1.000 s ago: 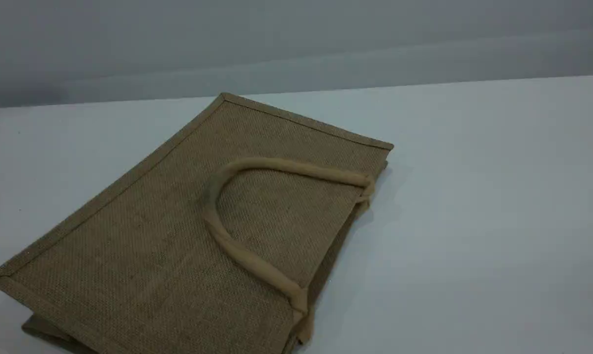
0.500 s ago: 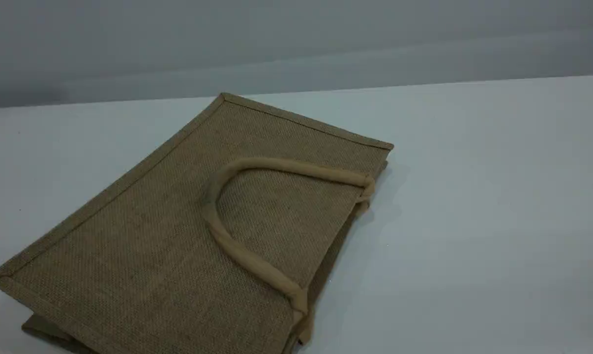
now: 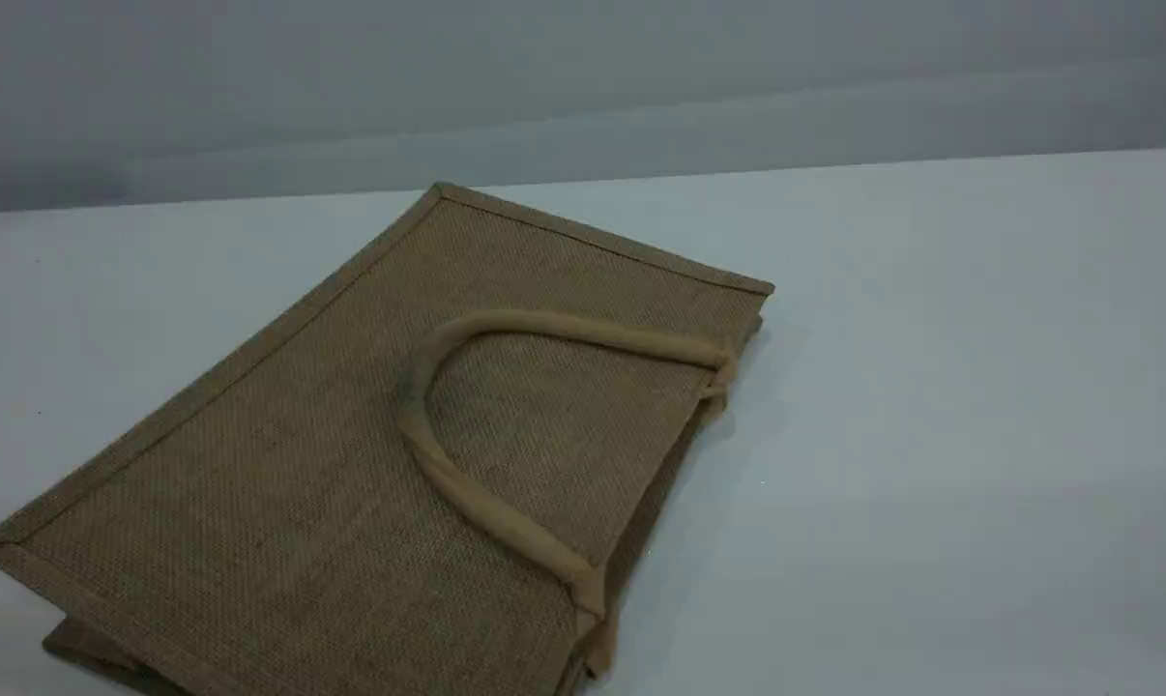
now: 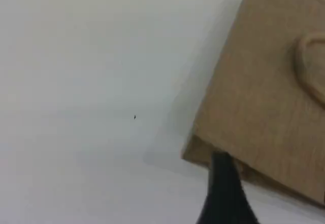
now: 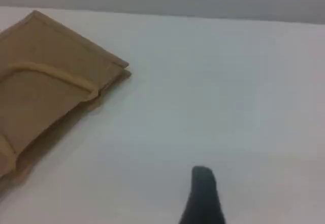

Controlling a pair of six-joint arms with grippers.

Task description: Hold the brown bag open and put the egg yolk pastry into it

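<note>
The brown bag lies flat on the white table, its mouth toward the right and one beige handle resting on its upper face. The bag fills the right side of the left wrist view, where the left gripper's dark fingertip hovers near the bag's lower corner. In the right wrist view the bag lies at the left, and the right gripper's fingertip hangs over bare table well to its right. Neither fingertip touches or holds anything. The egg yolk pastry is out of view. No arm shows in the scene view.
The white table stretches bare to the right of the bag and ends at a grey wall behind. The bag's far corner reaches nearly to the table's back edge.
</note>
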